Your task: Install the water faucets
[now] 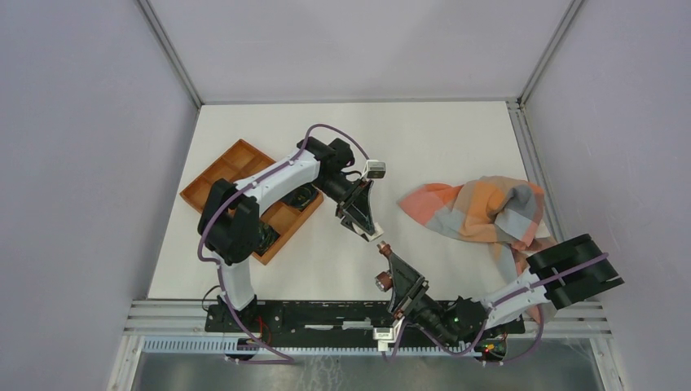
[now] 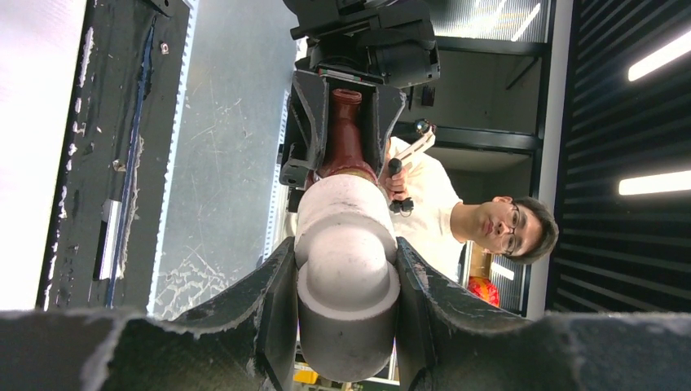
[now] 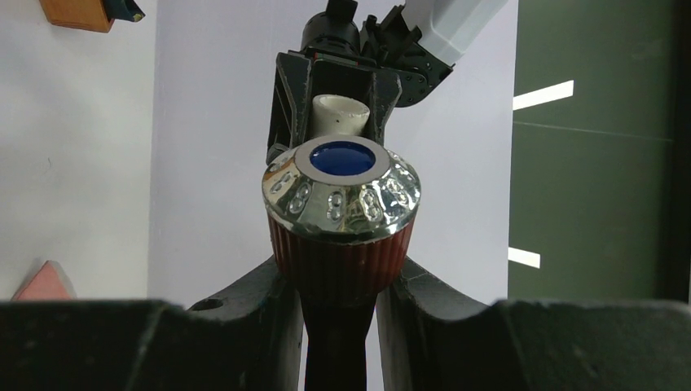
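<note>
The water faucet (image 3: 338, 265) is seen in dark reddish-brown, with a silvery dimpled knob (image 3: 342, 199) capped by a blue disc (image 3: 342, 158) and a pale whitish end fitting (image 2: 346, 261). On the white counter (image 1: 424, 138), an orange-brown tray (image 1: 232, 167) is shown at nine o'clock and a cloth (image 1: 477, 208) checked in orange, grey and peach at three o'clock.

Bright, even light from above leaves only soft shadows on the white table (image 1: 440, 138). The silvery knob (image 3: 342, 195) throws mirror glints, and the ceiling strip lights (image 2: 658, 57) flare in the left wrist view.
</note>
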Robot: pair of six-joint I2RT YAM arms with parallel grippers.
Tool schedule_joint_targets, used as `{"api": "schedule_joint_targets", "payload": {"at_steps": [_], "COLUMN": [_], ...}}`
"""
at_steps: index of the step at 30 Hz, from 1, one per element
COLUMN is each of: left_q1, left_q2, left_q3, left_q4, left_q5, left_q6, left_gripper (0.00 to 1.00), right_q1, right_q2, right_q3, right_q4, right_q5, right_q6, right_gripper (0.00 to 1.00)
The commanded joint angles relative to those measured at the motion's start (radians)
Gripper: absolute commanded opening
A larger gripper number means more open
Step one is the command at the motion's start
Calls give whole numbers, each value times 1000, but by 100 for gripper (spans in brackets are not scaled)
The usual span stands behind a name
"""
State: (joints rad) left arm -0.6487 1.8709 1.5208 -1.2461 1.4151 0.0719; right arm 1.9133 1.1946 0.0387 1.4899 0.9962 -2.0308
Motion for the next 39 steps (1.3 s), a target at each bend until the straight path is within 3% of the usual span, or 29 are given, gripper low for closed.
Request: {"api": "schedule_joint_targets", "payload": {"at_steps": [1,39], "left_q1": [7,-9], "left_q2": [-50,-60], "left_q3": [0,1], "left_q4": [11,-9], "left_q5": [35,53], "left_q6": [-14,9], "left_gripper": [2,2], "right_q1": [-16,-107], "right_q2": [-17,69], "right_q3": [-10,28], "right_q4": [231,312], "right_q5": [-25,-89], "right_q6": [-57,-25], "right_gripper": [0,0]}}
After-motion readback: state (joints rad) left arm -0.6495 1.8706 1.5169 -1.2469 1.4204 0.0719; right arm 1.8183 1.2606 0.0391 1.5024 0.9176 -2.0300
